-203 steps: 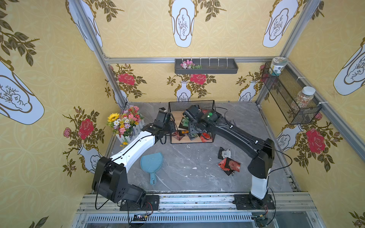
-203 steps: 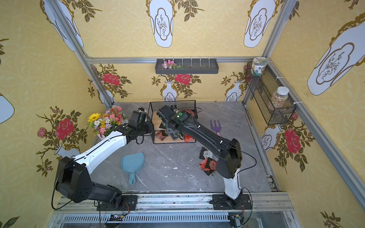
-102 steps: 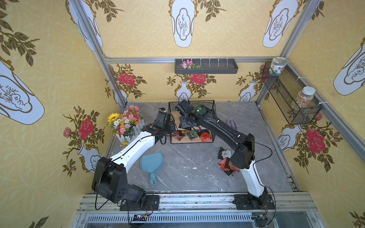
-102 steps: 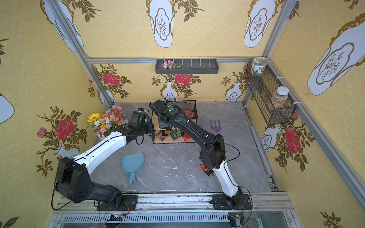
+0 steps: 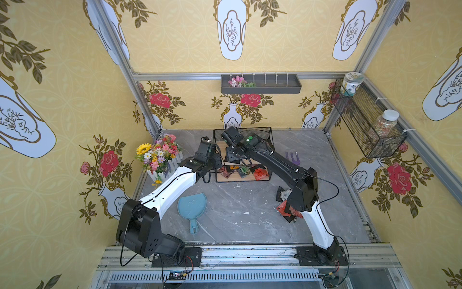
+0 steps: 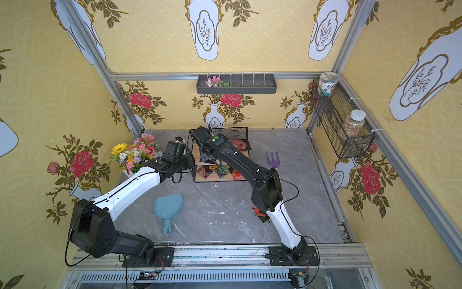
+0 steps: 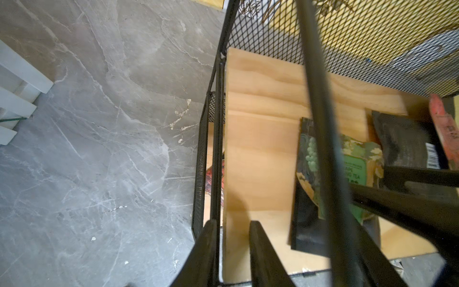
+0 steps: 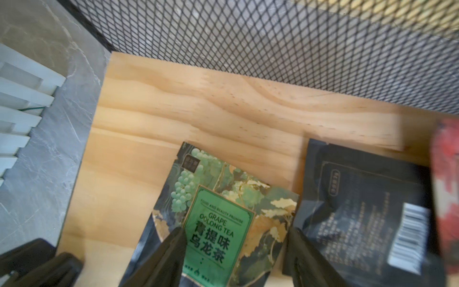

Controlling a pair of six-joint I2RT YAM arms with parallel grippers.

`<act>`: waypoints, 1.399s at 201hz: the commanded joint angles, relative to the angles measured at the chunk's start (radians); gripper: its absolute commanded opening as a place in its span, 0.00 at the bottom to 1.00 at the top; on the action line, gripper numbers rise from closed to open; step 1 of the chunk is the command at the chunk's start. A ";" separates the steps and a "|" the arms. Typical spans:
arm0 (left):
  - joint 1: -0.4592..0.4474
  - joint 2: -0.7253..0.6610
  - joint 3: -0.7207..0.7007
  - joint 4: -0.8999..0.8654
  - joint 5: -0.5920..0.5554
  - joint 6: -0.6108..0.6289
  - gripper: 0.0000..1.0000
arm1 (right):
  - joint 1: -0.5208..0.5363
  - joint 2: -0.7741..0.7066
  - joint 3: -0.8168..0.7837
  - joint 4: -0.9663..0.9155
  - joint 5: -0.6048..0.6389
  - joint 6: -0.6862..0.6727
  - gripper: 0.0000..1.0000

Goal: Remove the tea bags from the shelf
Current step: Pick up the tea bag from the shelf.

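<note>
Step in hand: pick-up approach over the upper board of the shelf. The right hand hangs open, fingers straddling the green tea bag, which lies flat beside a black tea bag. The left hand appears clamped on the shelf's side frame, steadying it. A red tea bag and others lie on the lower board; a few tea bags lie on the desk. Next move, by judgement: descend, close on the sachet's edges, lift clear of the mesh

Grape print is shown on green tea bag, white barcode on black tea bag; shelf: pale wood, black mesh.
</note>
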 commanded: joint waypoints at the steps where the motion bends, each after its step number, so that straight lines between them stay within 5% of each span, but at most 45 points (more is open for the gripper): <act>1: -0.002 0.001 -0.005 -0.024 0.022 -0.003 0.29 | -0.001 0.017 -0.010 -0.039 -0.039 0.003 0.66; 162: -0.001 -0.005 -0.006 -0.026 0.022 -0.003 0.29 | -0.017 0.004 -0.013 -0.009 -0.101 0.013 0.08; 233: -0.002 0.005 0.000 -0.024 0.018 -0.003 0.28 | -0.008 -0.129 -0.009 0.034 -0.119 -0.011 0.03; 281: -0.002 0.002 -0.004 -0.025 0.015 -0.003 0.29 | -0.004 -0.309 -0.208 0.063 -0.141 0.018 0.02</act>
